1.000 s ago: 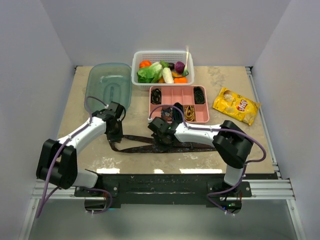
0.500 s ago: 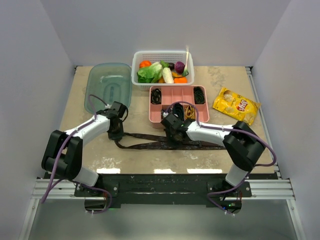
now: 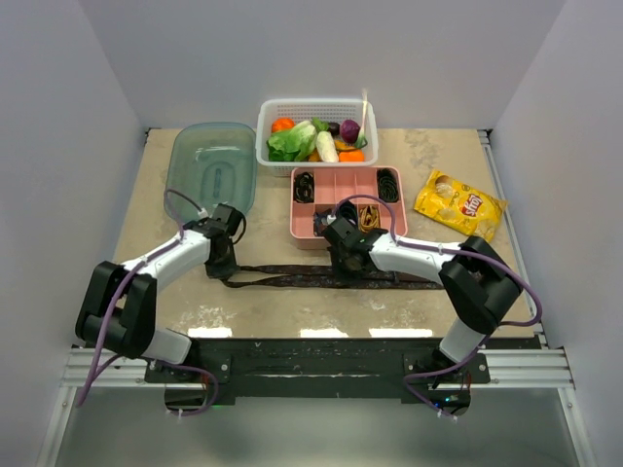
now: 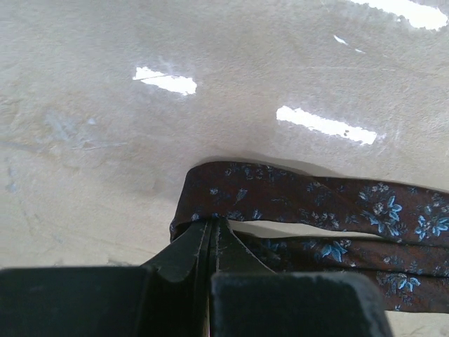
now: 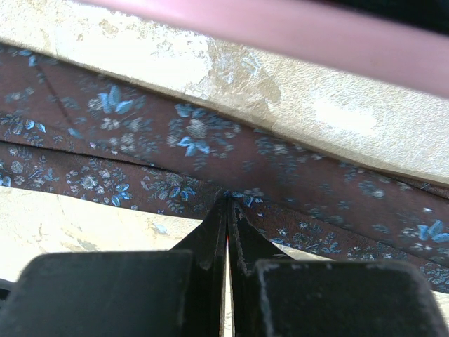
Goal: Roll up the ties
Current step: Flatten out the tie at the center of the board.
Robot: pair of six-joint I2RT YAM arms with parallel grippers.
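A dark brown-maroon tie (image 3: 292, 279) with small blue flowers lies folded in two across the table's near middle, its layers running left to right. My left gripper (image 3: 223, 268) is shut on the folded left end (image 4: 210, 179), and the tips (image 4: 212, 223) pinch the cloth. My right gripper (image 3: 347, 267) is shut on the tie (image 5: 210, 140) near its middle, just in front of the pink tray; its tips (image 5: 227, 202) meet at the fabric. Rolled ties sit in the tray: black coils (image 3: 305, 186) (image 3: 387, 183) and a gold one (image 3: 370, 220).
The pink compartment tray (image 3: 348, 183) stands right behind the right gripper, and its rim (image 5: 316, 35) shows in the right wrist view. Farther back are a white basket (image 3: 316, 105) of vegetables, a teal lid (image 3: 214, 161) at the left and a yellow chip bag (image 3: 459, 204) at the right.
My right gripper has slid right and slightly toward the tray with the tie in it. The tie's two layers, spread in a V before, now lie close together in a straighter line.
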